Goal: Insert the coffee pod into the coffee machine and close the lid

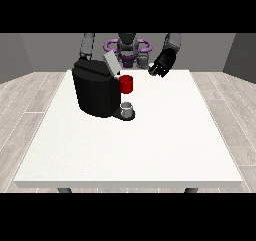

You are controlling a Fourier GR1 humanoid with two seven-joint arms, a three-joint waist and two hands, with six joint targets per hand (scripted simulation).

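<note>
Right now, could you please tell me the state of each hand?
Hand at the view's right: raised over the table, holding nothing visible; fingers cannot be told.
Hand at the view's left: hidden behind the coffee machine.

1. We see the robot (pixel 128 47) small at twelve o'clock of the view, behind the white table's far edge.
2. Its torso is dark grey to black, with the head out of view above.
3. A purple ring-shaped frame (pixel 144 44) loops out on both sides of the torso, towards ten and two o'clock from the chest.
4. The upper arms are grey segmented tubes, lighter than the torso.
5. The forearm at the view's right is darker and thicker, ending in a black hand (pixel 160 69).
6. The hand at the view's left is hidden from us.
</note>
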